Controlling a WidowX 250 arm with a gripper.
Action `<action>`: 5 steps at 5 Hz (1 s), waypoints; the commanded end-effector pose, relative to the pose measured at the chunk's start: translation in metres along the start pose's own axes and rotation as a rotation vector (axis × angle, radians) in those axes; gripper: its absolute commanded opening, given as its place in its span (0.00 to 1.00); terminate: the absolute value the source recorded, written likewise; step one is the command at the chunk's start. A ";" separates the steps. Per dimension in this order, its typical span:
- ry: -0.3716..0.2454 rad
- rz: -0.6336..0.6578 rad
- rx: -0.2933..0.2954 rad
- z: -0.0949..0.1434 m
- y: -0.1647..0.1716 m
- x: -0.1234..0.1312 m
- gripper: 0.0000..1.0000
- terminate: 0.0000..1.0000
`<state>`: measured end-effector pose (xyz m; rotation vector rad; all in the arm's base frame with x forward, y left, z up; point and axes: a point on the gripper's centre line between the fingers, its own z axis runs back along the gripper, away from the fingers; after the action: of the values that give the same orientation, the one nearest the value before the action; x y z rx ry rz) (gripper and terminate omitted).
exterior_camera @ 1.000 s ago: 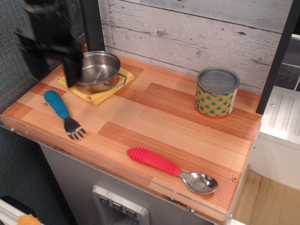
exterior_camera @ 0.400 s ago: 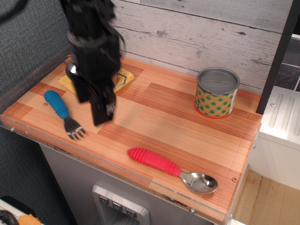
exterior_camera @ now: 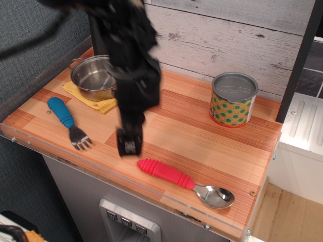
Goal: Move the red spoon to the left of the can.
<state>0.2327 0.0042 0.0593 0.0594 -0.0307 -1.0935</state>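
The red spoon (exterior_camera: 185, 183) lies near the table's front edge, red ribbed handle to the left and shiny metal bowl to the right. The can (exterior_camera: 233, 99), orange with green dots and a grey lid, stands upright at the back right. My gripper (exterior_camera: 128, 142) is a blurred black shape hanging over the middle-left of the table, its tip just above and left of the spoon's handle end. It holds nothing that I can see. The blur hides whether its fingers are open or shut.
A steel pot (exterior_camera: 94, 78) sits on a yellow cloth (exterior_camera: 99, 103) at the back left, partly hidden by the arm. A blue-handled fork (exterior_camera: 68, 121) lies at the front left. A grey plank wall runs along the back. The table's front edge is close to the spoon.
My arm has swept from the far left by the pot, rightward and forward across the table, to a spot just left of the spoon's handle. The spoon, can, fork and pot have not moved.
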 end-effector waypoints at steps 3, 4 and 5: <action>-0.012 -0.256 0.111 -0.036 -0.014 0.022 1.00 0.00; -0.008 -0.239 0.113 -0.045 -0.013 0.024 1.00 0.00; 0.011 -0.215 0.127 -0.049 -0.011 0.024 1.00 0.00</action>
<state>0.2438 -0.0312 0.0082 0.1789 -0.0768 -1.2997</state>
